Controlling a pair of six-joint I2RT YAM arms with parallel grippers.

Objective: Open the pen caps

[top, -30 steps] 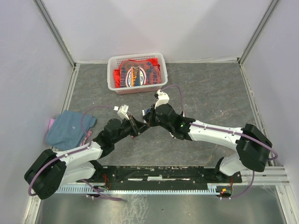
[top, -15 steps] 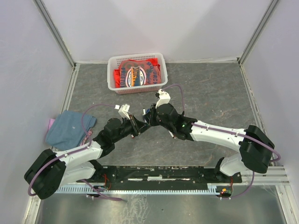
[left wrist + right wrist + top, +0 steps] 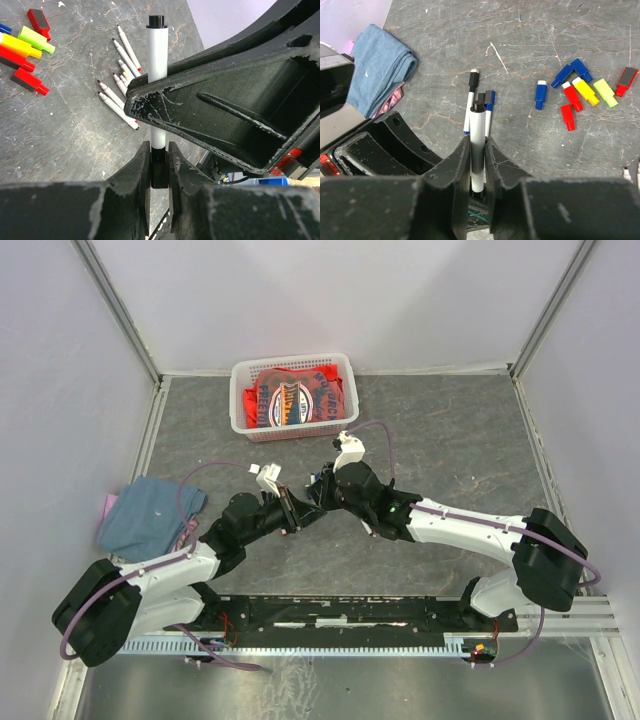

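From above, the two arms reach in over the grey table (image 3: 450, 450) and meet near its middle; the left gripper (image 3: 292, 508) and the right gripper (image 3: 318, 490) sit nose to nose, too tightly packed to show what lies between them; a white basket (image 3: 240, 405) holding red packaging stands toward the back wall, and a blue cloth (image 3: 150, 515) lies at the left edge; in the left wrist view the left gripper's fingers (image 3: 134, 175) are pinched narrow on the black cap (image 3: 159, 172) at the near end of a pen (image 3: 157, 55); its white barrel rises out of the cap with no gap showing, passes behind the right gripper's dark body and ends in a small black stub; on the table beyond, a handful of uncapped pens (image 3: 118, 100) lie side by side; well apart from them, at the upper left, sits a cluster of loose caps (image 3: 20, 44), red, yellow, green and blue; in the right wrist view the right gripper's fingers (image 3: 457, 165) flank the white barrel closely on both sides, but I cannot tell whether they press it or merely stand beside it; the left gripper shows dark at the lower left; past the stub two capped pens (image 3: 469, 107) lie on the table close together, one black-capped, one blue-capped; the loose caps lie to the right and the cloth at the upper left.
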